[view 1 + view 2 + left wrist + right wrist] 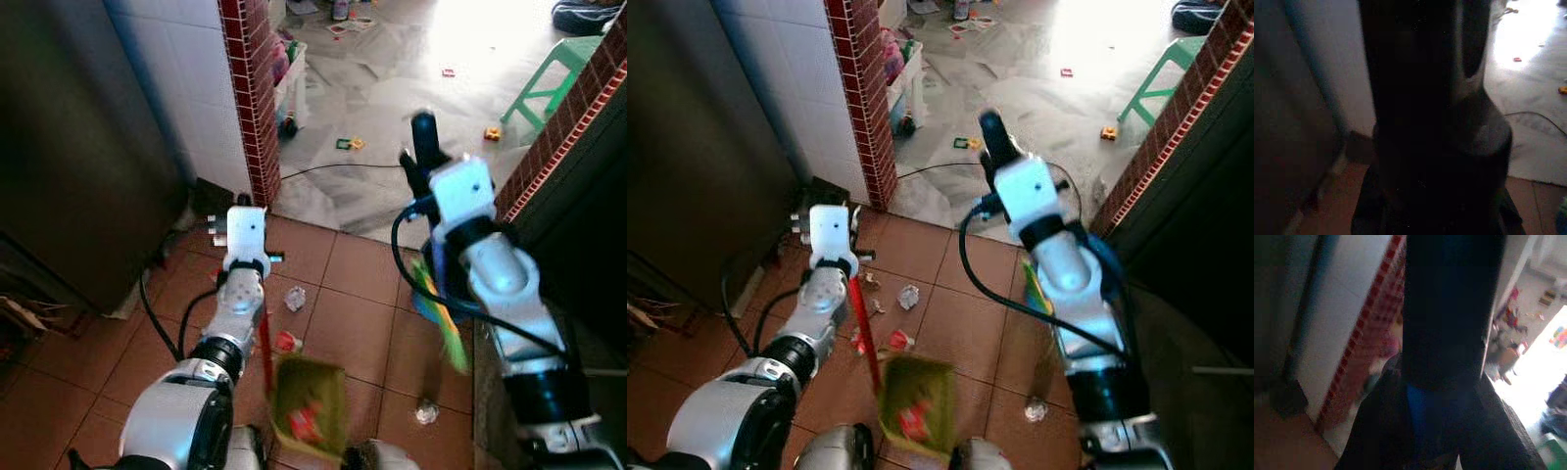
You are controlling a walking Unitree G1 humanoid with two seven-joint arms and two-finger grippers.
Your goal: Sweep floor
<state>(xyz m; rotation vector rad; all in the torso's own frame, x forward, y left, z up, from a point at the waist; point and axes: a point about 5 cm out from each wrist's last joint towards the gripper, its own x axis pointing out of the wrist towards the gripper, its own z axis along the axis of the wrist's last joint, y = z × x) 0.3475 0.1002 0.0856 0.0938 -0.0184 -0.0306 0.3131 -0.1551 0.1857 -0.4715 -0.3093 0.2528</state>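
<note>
Left end effector (217, 233) grip unclear; olive dustpan (312, 406) below holds red scrap (306, 421).

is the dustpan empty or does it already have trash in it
Not empty. The green dustpan, low between the arms, has a red and white scrap in it. More crumpled litter lies on the brown tiles.

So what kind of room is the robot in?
Probably a home: a doorway between a room with a brown tiled floor and a brighter room. Small toys lie scattered there, beside a green plastic stool and a brick-patterned pillar.
</note>
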